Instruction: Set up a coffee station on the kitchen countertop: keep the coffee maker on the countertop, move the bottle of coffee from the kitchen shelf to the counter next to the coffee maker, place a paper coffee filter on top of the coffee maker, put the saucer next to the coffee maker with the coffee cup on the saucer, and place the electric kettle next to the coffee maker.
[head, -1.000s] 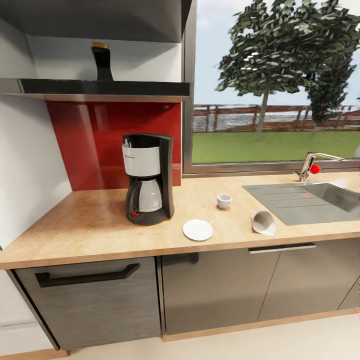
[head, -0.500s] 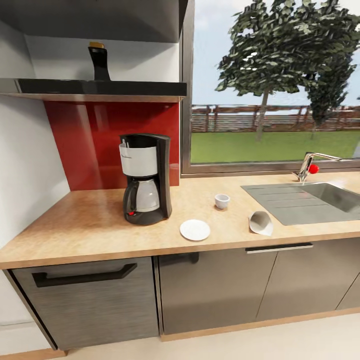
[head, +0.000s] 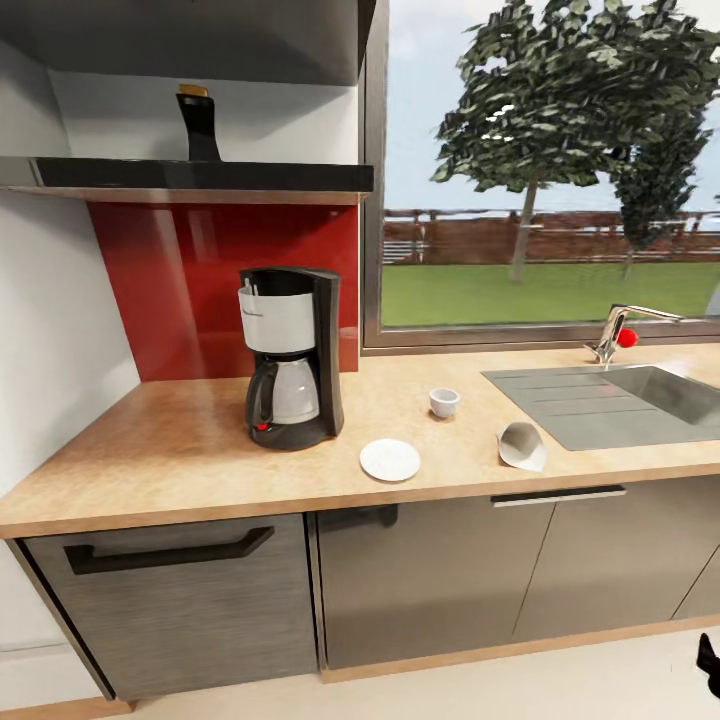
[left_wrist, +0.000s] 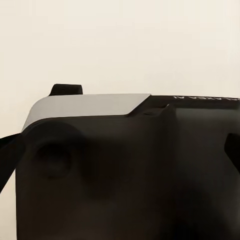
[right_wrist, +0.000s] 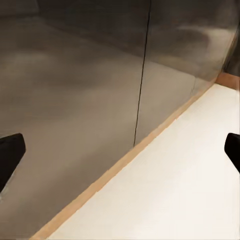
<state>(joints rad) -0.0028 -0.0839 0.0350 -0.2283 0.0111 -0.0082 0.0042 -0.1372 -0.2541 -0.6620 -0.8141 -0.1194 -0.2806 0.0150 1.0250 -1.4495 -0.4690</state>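
I see a long wooden kitchen countertop (head: 180, 450) in front of me. The black and silver coffee maker with a glass pot (head: 290, 357) stands on it, near the shiny red wall panel (head: 200, 280). Just to the side of it lies a round white saucer (head: 390, 460), flat on the wood. The small white coffee cup (head: 444, 402) stands a little further back — apart from the saucer, not on it. A white paper coffee filter shaped like a cone (head: 523, 446) lies on its side near the front edge, by the grey metal sink (head: 620, 400). High up, a dark bottle of coffee with a gold cap (head: 200, 125) stands on the black kitchen shelf (head: 190, 177).

In the right wrist view, my right gripper (right_wrist: 120, 150) has its two black fingertips (right_wrist: 10, 152) far apart — it is wide and holds nothing. It looks at grey cabinet doors (right_wrist: 75, 100) and the pale floor (right_wrist: 175, 190).

My left wrist view shows a dark robot part (left_wrist: 125, 175), so I cannot tell how the left gripper stands.
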